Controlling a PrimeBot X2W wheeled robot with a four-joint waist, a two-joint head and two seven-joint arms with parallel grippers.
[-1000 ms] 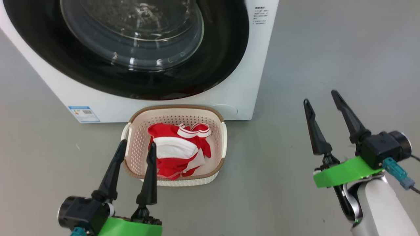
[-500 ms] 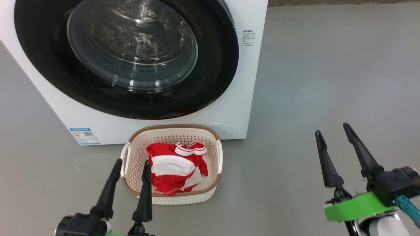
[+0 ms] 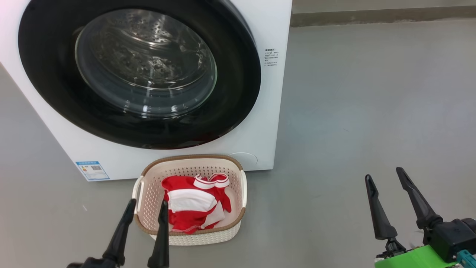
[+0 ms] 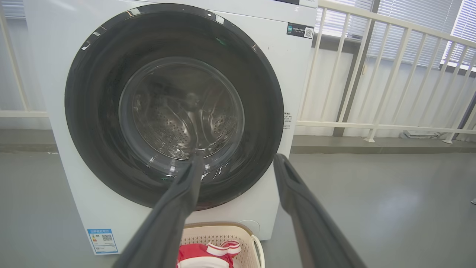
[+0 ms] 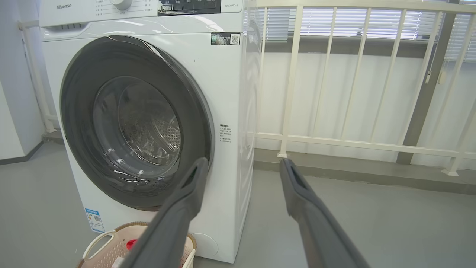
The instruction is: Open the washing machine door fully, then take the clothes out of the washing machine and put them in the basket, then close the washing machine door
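Facing six o'clock, the washing machine door [image 3: 48,74] sat shut; basket [image 3: 193,158] lay nine-to-three; left gripper [image 3: 147,202], right gripper [image 3: 383,173] gaped empty; camera had tilted up.

**Red on cream, black on white**

The big white front-loading washing machine [image 3: 267,123] carries a round glossy black door [image 3: 48,85] with clear glass at its centre, through which the dotted steel drum shows. A small blue label [image 3: 87,170] marks the white front. The small cream-white plastic basket [image 3: 187,160] is peppered with holes and rimmed in brown weave. The bright red fabric clothes [image 3: 189,208] show white panels and white-striped trim. The left hand [image 3: 147,202] and right hand [image 3: 383,173] have black fingers, and a vivid green bracket [image 3: 416,258] backs the right. The floor [image 3: 372,111] is plain grey.
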